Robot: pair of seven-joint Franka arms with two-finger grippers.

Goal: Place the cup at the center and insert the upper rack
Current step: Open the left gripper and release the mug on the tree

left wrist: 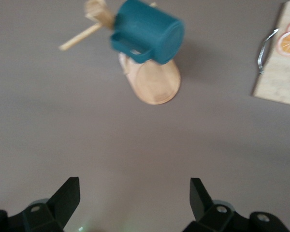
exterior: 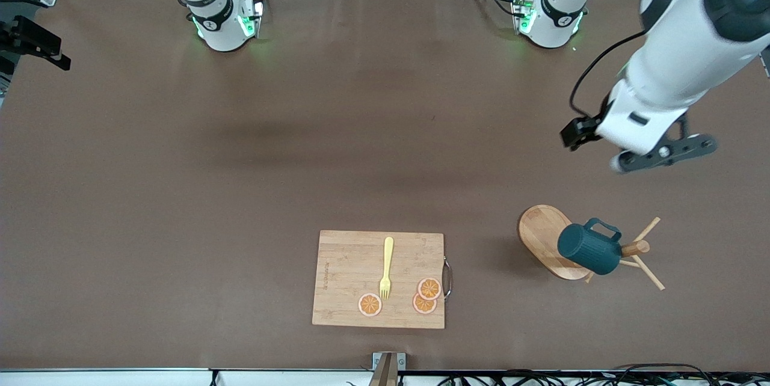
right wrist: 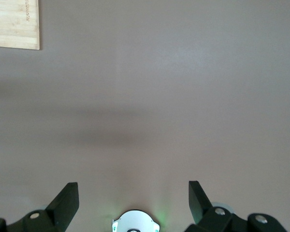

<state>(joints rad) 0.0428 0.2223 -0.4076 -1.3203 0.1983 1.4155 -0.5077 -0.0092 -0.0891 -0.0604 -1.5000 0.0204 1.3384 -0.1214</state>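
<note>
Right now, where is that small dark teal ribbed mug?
The dark teal ribbed mug hangs on the light wooden mug tree, which stands toward the left arm's end of the table, beside the rectangular bamboo cutting board.

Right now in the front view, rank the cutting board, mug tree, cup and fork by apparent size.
1. Cutting board
2. Mug tree
3. Cup, though it hangs raised, so nearness may inflate it
4. Fork

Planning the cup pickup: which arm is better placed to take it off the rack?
Left. Its hand hangs open over bare table beside the upper rack, where the cup hangs. The right hand, also open, waits near its base.
</note>
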